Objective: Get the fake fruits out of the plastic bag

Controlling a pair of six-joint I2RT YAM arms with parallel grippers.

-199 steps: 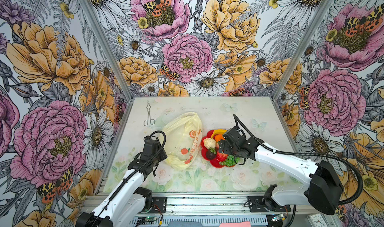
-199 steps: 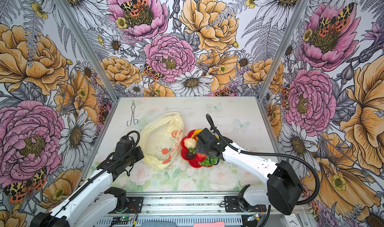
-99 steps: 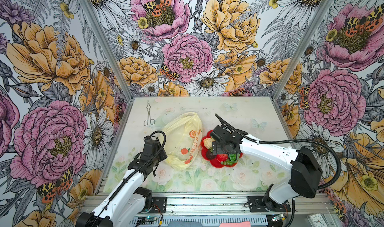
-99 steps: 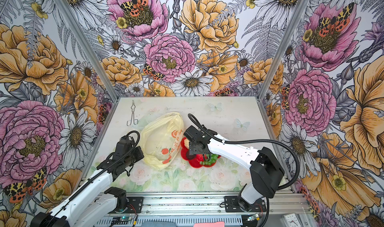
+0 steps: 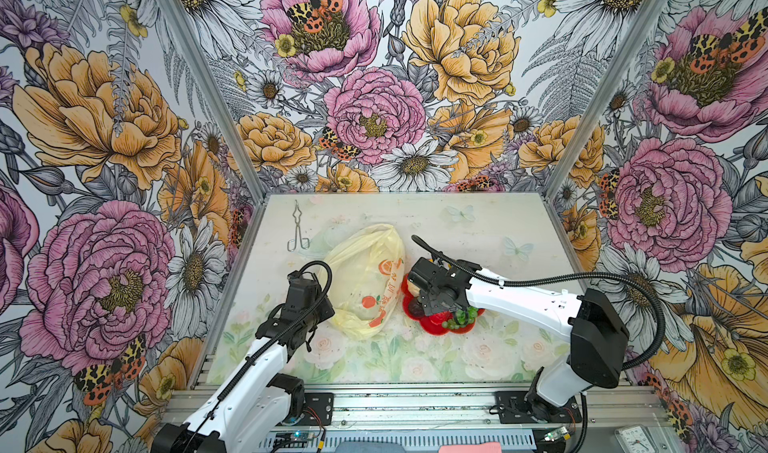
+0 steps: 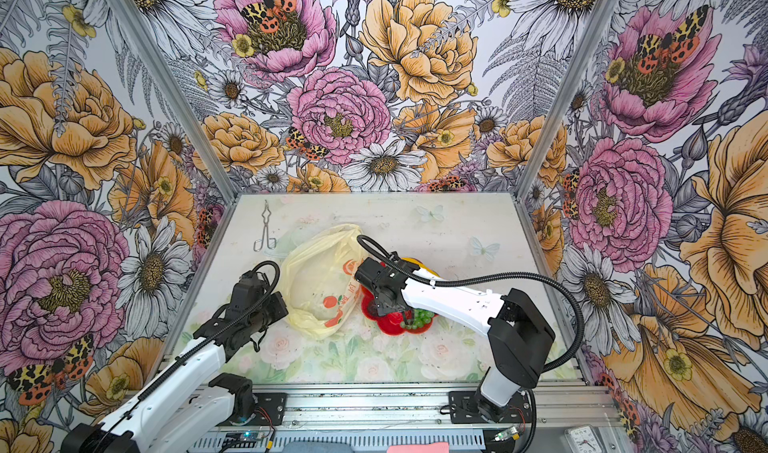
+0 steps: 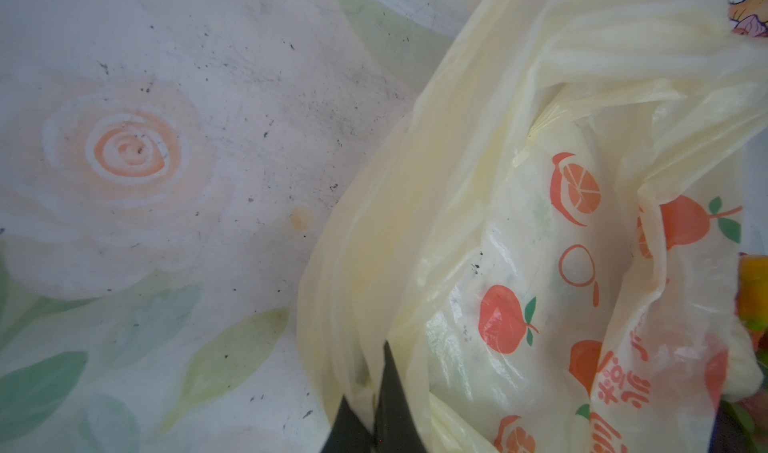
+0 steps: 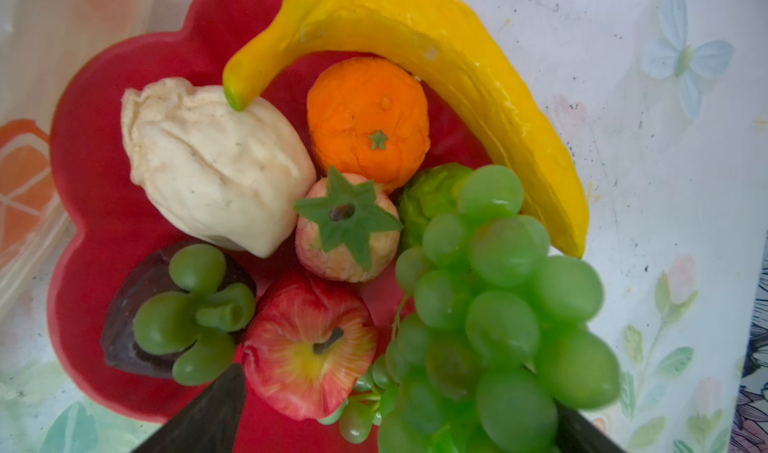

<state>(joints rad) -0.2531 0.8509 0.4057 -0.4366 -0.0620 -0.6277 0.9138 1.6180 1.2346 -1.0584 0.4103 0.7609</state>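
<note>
Ok, eyes on the red plate [image 8: 83, 147], that's the anchor. Fruits all on it. Banana [image 8: 415, 27] curves along its rim, one end hanging off onto the table [image 5: 478, 230]. Orange [image 8: 368, 118] sits tucked inside the banana's curve, cream bumpy piece [image 8: 212, 164] next to it. Strawberry [image 8: 347, 235] at plate centre, green round fruit [image 8: 428, 197] touching it. Red apple [image 8: 307, 347] and dark brown one [image 8: 124, 301] w/ green cap sit nearer the rim. Grape bunch [image 8: 498, 305] spills over the plate's edge.

Right gripper [image 8: 399, 392] hovers right over the plate, jaws spread wide, nothing pinched. Grapes sit btwn its fingers, blurry, can't tell if touching.

Plastic bag [image 5: 361, 280] lies slumped just beside the plate, film touching its rim. Left gripper [image 7: 365, 384] is on the bag's far side from the plate, clamped tight on a fold of bag film. Metal tongs [image 5: 298, 230] lie well apart from the plate, beyond the bag.
</note>
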